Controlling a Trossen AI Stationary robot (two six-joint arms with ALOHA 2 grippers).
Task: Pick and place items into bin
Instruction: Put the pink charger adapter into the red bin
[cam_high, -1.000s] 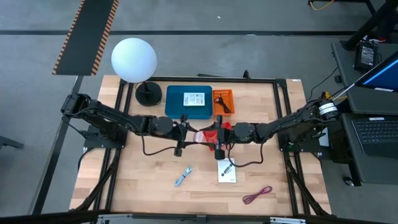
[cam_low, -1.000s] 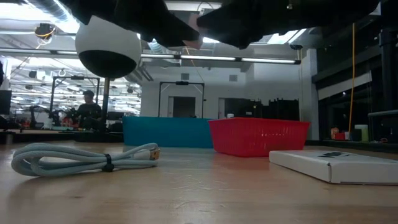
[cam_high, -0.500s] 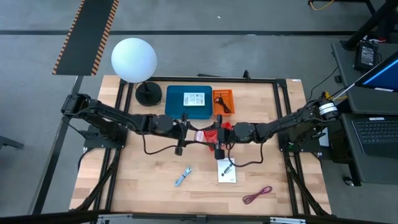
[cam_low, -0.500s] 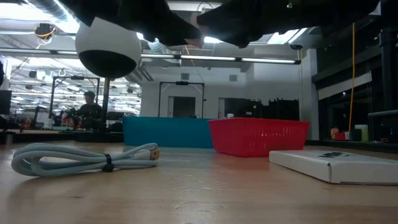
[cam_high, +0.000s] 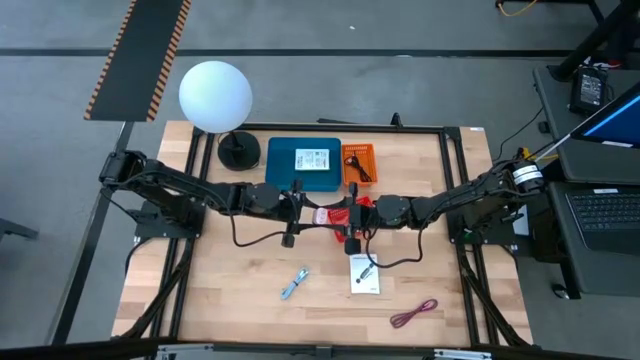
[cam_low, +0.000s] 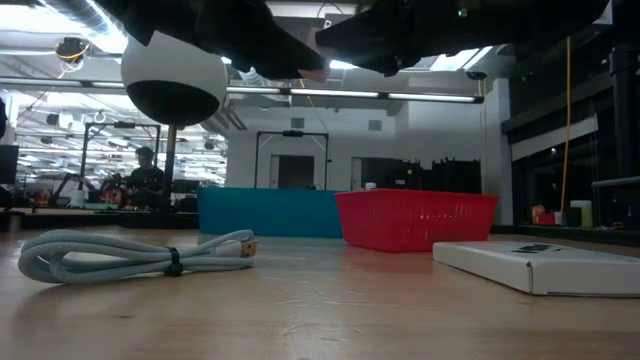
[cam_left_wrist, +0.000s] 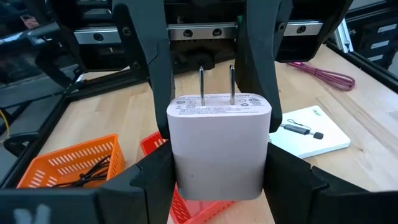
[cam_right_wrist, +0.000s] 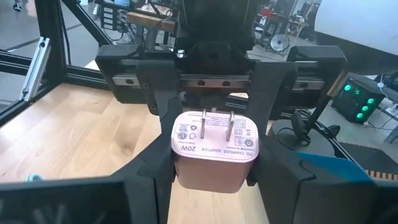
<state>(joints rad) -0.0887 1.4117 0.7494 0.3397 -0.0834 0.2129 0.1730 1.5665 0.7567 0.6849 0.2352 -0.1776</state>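
Note:
A pale pink cube-shaped plug adapter (cam_left_wrist: 219, 143) (cam_right_wrist: 214, 155) hangs above the table's middle with its two prongs pointing up. My left gripper (cam_high: 318, 215) (cam_left_wrist: 219, 186) comes from the left and my right gripper (cam_high: 345, 219) (cam_right_wrist: 214, 180) from the right. They meet at the cube, and both are shut on it. In the low view both show only as dark shapes along the top edge (cam_low: 300, 45). My left gripper pinches the cube's lower body (cam_left_wrist: 186, 177) between its two fingers, coming level from the table's left. The cube is lifted clear and upright. My right gripper pinches the cube's opposite end (cam_right_wrist: 186, 177) between its two fingers, level from the table's right. In the left wrist view its fingers (cam_left_wrist: 261, 68) stand on either side of the cube's far end.
A blue bin (cam_high: 285, 178) with a white card in it and an orange basket (cam_high: 365, 152) holding a black cable stand behind the grippers. In front lie a blue-silver coiled cable (cam_high: 294, 283) (cam_low: 130, 255), a white card (cam_high: 364, 279) and a maroon cable (cam_high: 413, 313). The globe lamp (cam_high: 215, 95) stands far left.

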